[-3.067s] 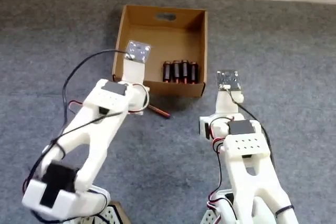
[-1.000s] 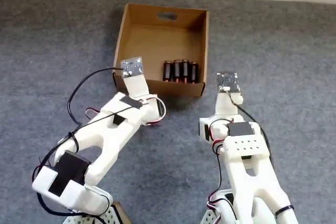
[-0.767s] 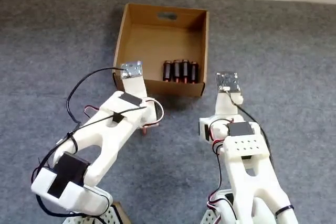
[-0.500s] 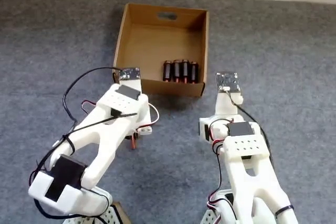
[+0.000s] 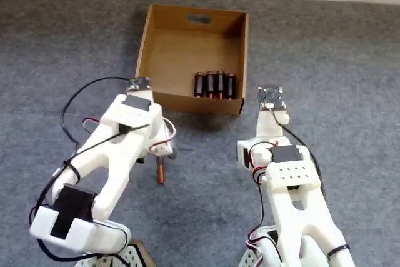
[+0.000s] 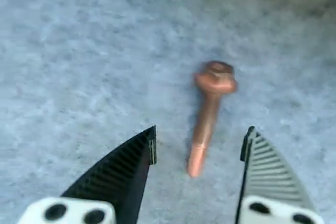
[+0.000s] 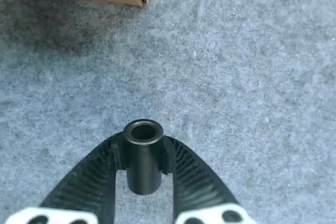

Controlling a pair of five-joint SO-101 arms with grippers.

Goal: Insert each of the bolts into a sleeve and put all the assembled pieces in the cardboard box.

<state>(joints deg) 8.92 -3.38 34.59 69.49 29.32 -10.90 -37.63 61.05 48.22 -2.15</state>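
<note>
Soft, even light falls from above on my grey carpet, bright but without glare. My arms throw only faint, spread-out shadows beneath them. A darker band lies on the carpet along the front wall of the cardboard box. Under my left wrist the bolt has a dull sheen and a pale shadow beside it. The rim of the sleeve under my right wrist glints weakly.

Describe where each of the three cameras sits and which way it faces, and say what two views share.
High view: fixed overhead, looking down on the box, bolt, left arm and right arm.
Left wrist view: on the left arm, looking down past the open left gripper at the bolt on the carpet.
Right wrist view: on the right arm, looking past the right gripper, shut on a sleeve, at the carpet.
Shared: high and left wrist views both show the bolt.
</note>
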